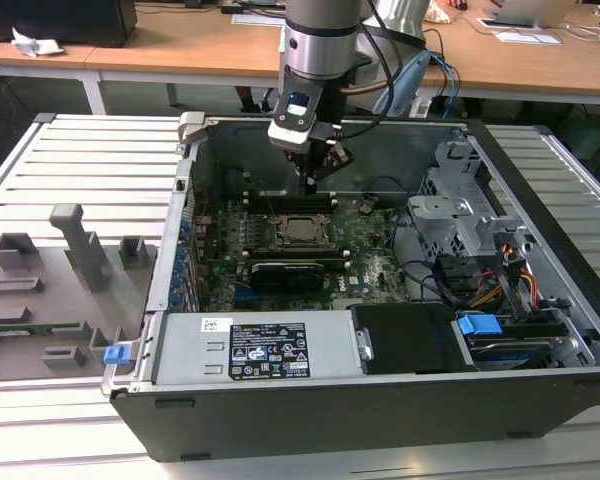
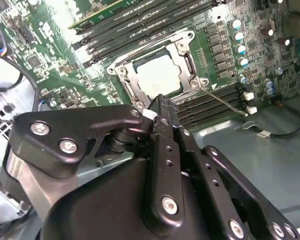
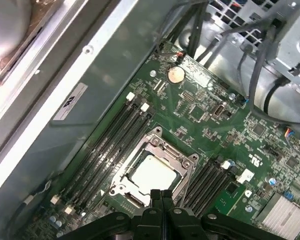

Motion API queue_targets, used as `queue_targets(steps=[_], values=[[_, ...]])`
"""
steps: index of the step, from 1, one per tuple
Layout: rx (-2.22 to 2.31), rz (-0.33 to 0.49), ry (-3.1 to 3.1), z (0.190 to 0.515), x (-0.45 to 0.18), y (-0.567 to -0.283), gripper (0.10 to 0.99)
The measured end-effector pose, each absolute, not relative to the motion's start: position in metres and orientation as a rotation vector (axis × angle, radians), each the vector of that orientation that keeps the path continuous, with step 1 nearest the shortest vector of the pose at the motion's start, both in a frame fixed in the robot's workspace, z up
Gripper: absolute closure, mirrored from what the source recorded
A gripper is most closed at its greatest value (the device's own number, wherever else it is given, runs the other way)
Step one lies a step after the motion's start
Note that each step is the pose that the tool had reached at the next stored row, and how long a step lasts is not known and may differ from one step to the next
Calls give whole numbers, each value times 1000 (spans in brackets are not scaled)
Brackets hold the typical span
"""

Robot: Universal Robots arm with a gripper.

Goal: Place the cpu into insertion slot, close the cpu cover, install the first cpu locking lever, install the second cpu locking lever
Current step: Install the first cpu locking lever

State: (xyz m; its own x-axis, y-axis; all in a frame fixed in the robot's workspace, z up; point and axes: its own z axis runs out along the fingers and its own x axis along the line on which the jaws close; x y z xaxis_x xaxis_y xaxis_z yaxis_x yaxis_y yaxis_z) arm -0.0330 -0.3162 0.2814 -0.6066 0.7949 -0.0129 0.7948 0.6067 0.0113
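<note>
On the motherboard [image 2: 55, 75], the cpu cover [image 2: 127, 80] lies shut around the seated cpu [image 2: 157, 75]. Our gripper [image 2: 157, 102], closed and empty, hovers just beside. We should press the seemingly loose locking lever [image 2: 225, 101] squarely, avoiding slips.

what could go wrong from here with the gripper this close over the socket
1. The gripper hangs at the edge of the cpu cover. If it comes down off target, its tips may scrape the cpu showing through the cover's window.
2. A thin lever juts from the socket's corner over the memory slots. A push that slips off it could strike those slots or the small parts beside them.
</note>
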Motion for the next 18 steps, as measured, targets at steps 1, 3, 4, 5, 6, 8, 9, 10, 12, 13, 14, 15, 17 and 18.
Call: queue_targets(steps=[1, 3, 4, 5, 6, 8, 9, 10, 12, 13, 14, 15, 17, 18], values=[[1366, 7, 2810, 281, -33, -316, 980], [1315, 8, 2835, 281, -33, -316, 980], [1292, 8, 2845, 281, -33, -316, 980], [1267, 8, 2857, 281, -33, -316, 980], [1253, 8, 2863, 281, -33, -316, 980], [1221, 8, 2877, 281, -33, -316, 980], [1205, 8, 2884, 281, -33, -316, 980], [1190, 9, 2890, 281, -33, -316, 980], [1163, 9, 2901, 281, -33, -316, 980], [1145, 9, 2908, 281, -33, -316, 980], [1132, 9, 2913, 281, -33, -316, 980], [1116, 9, 2919, 281, -33, -316, 980], [1079, 10, 2933, 281, -33, -316, 980], [1061, 10, 2940, 281, -33, -316, 980]])
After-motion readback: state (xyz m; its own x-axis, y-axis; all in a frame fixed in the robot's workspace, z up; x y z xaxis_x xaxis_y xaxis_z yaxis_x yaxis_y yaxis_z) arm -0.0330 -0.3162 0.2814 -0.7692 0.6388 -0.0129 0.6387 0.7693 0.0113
